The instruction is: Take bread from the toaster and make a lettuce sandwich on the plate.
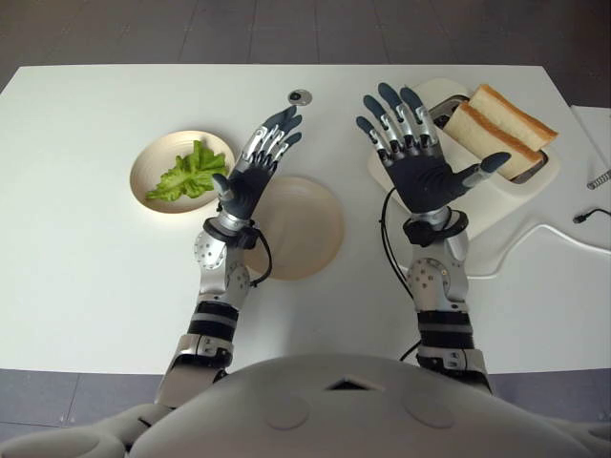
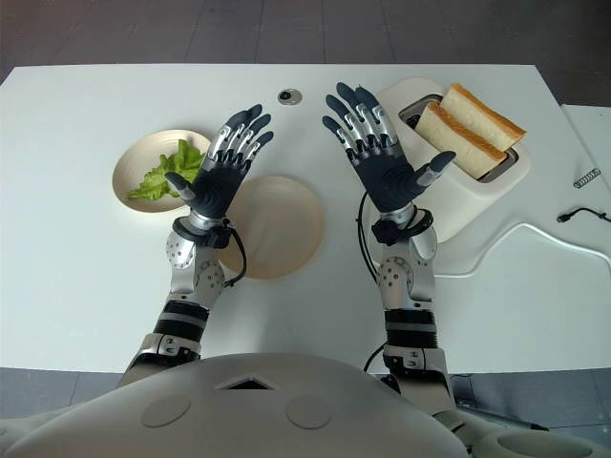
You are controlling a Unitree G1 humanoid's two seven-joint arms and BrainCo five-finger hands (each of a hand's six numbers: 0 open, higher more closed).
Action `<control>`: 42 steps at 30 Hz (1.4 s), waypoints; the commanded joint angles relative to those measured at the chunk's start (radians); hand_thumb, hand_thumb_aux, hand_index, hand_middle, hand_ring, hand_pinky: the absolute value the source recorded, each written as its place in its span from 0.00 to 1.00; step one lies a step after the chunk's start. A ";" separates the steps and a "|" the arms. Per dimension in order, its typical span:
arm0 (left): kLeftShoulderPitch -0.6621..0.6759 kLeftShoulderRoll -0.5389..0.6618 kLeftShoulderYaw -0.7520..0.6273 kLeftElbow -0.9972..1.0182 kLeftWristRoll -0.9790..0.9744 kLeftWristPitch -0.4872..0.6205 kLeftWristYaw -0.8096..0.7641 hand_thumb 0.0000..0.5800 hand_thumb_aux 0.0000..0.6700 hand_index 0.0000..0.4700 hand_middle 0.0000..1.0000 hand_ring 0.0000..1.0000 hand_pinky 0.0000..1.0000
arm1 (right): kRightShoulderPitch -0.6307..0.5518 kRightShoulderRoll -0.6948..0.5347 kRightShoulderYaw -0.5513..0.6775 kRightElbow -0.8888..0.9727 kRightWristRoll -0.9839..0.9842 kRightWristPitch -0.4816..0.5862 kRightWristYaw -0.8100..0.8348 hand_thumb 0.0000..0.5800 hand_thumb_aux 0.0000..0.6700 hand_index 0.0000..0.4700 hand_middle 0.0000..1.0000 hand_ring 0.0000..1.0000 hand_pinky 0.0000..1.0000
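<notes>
The job looks to be right at the start. Two slices of bread stick up out of the white toaster in the upper right of the frame. The plate in the middle of the worktop has no food on it. The lettuce sits in a bowl at the upper left.

Both hands are held up over the worktop with the palms up. The right hand is just left of the toaster, near the bread but not touching it. The left hand is between the bowl and the plate. All the fingers are spread apart and hold nothing.

Next, I think the right hand should go over to the nearer slice, pinch its top edge and lift it straight up. The slices stand close together, so the fingers must take just one.
</notes>
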 commanded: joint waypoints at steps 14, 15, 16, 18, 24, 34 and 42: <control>0.110 0.030 -0.014 -0.190 -0.029 0.052 0.010 0.00 0.00 0.00 0.00 0.00 0.00 | 0.107 -0.051 0.009 -0.213 -0.030 -0.013 -0.010 0.00 0.00 0.00 0.00 0.00 0.00; 0.118 0.036 -0.015 -0.221 -0.038 0.065 0.011 0.00 0.00 0.00 0.00 0.00 0.00 | 0.120 -0.074 -0.008 -0.277 -0.028 -0.014 -0.019 0.00 0.00 0.00 0.00 0.00 0.00; 0.123 0.040 -0.014 -0.239 -0.043 0.075 0.011 0.00 0.00 0.00 0.00 0.00 0.00 | 0.128 -0.101 -0.030 -0.323 -0.042 -0.023 -0.028 0.00 0.00 0.00 0.00 0.00 0.00; 0.120 0.045 -0.008 -0.234 -0.042 0.084 0.012 0.00 0.00 0.00 0.00 0.00 0.00 | 0.132 -0.160 -0.083 -0.362 -0.143 -0.079 -0.047 0.00 0.00 0.00 0.00 0.00 0.00; 0.111 0.039 -0.001 -0.225 -0.051 0.105 0.017 0.00 0.00 0.00 0.00 0.00 0.00 | 0.039 -0.356 -0.303 -0.371 -0.291 -0.176 -0.126 0.00 0.00 0.00 0.00 0.00 0.00; 0.109 0.032 -0.023 -0.237 -0.041 0.109 0.010 0.00 0.00 0.00 0.00 0.00 0.00 | -0.071 -0.612 -0.454 0.031 -0.868 -0.193 -0.430 0.00 0.00 0.00 0.00 0.00 0.00; 0.107 0.024 -0.009 -0.221 -0.072 0.127 0.009 0.00 0.00 0.00 0.00 0.00 0.00 | -0.089 -0.725 -0.320 0.313 -0.996 -0.108 -0.526 0.00 0.00 0.00 0.00 0.00 0.00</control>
